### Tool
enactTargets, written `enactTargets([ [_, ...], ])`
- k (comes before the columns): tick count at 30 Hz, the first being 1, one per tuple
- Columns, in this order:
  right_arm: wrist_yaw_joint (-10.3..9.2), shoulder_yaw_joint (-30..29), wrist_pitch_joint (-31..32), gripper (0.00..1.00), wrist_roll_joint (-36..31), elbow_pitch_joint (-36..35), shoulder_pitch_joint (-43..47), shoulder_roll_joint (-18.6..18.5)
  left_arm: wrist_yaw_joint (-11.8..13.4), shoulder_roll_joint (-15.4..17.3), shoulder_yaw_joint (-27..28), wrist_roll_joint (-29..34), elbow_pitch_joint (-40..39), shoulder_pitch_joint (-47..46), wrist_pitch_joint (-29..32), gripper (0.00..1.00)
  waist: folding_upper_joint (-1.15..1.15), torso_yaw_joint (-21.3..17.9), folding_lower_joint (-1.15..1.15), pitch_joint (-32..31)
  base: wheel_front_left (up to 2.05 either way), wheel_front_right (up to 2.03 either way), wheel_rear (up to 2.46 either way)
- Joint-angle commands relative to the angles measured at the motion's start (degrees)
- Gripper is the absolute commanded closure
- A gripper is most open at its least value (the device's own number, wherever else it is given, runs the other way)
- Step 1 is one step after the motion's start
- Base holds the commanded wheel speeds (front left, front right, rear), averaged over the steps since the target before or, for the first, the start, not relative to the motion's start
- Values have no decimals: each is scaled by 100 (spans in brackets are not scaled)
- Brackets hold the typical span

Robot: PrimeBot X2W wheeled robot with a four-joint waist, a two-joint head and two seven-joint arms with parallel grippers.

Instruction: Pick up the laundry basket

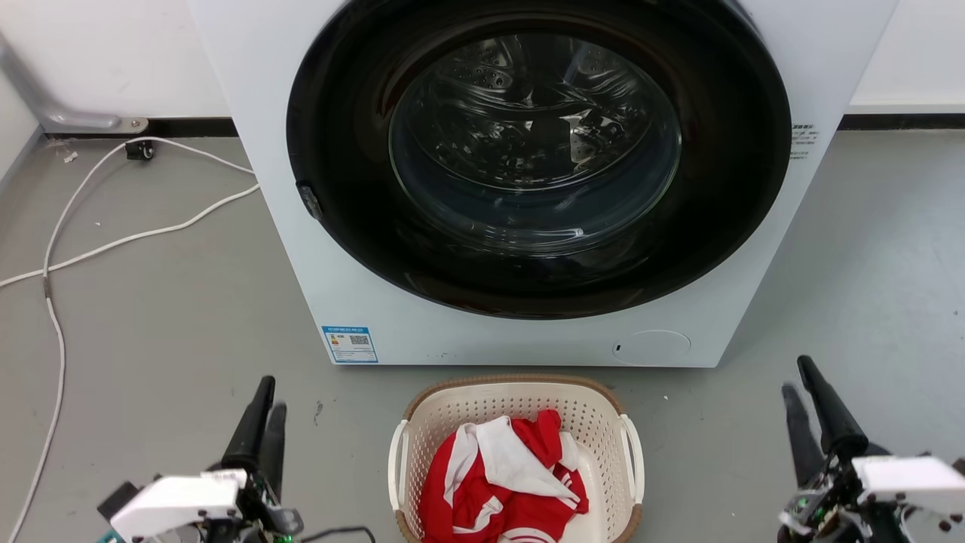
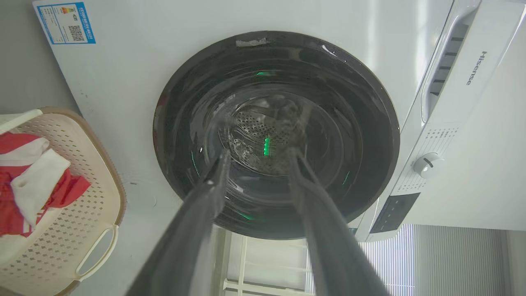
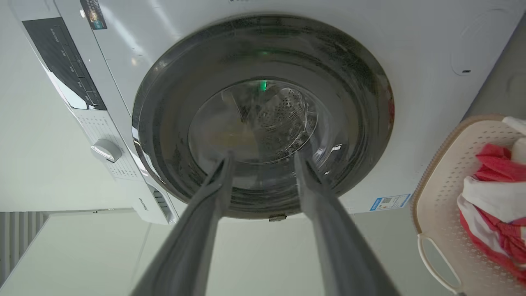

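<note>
Open floor [image 1: 151,392] flanks the basket [image 1: 580,411] left and right. The washer [image 1: 467,339] stands close behind it, leaving a narrow gap. A cable [image 1: 151,232] trails well left of it.

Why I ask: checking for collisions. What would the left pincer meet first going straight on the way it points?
Probably the washing machine's door: in the left wrist view the left pincer, open, aims at its glass. The basket lies off to one side. Depth is unclear.

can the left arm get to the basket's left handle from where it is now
Probably yes: the left gripper is open beside the laundry basket, and only bare floor lies between it and the near handle.
</note>
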Motion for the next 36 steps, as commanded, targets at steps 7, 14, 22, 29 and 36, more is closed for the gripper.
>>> enactTargets([
  [7,0,98,-203,0,-116,-143,64,4,-1,-4,-19,109,-197,101,-199,0,0,-4,0,2,0,0,0],
  [14,1,119,-368,0,-279,-236,98,5,-2,-3,29,322,-346,174,-361,0,0,-7,0,3,0,0,0],
  [22,1,-8,-570,0,-938,-245,65,6,6,-2,296,926,-446,219,-559,0,0,-11,0,2,0,0,0],
  [29,2,-144,-735,0,-1907,-499,6,7,28,-1,494,1519,-673,226,-721,0,0,-11,0,11,0,0,0],
  [36,2,-108,-886,0,-3188,-1083,-46,8,175,-1,509,2372,-1195,245,-866,0,0,-14,0,37,0,0,0],
])
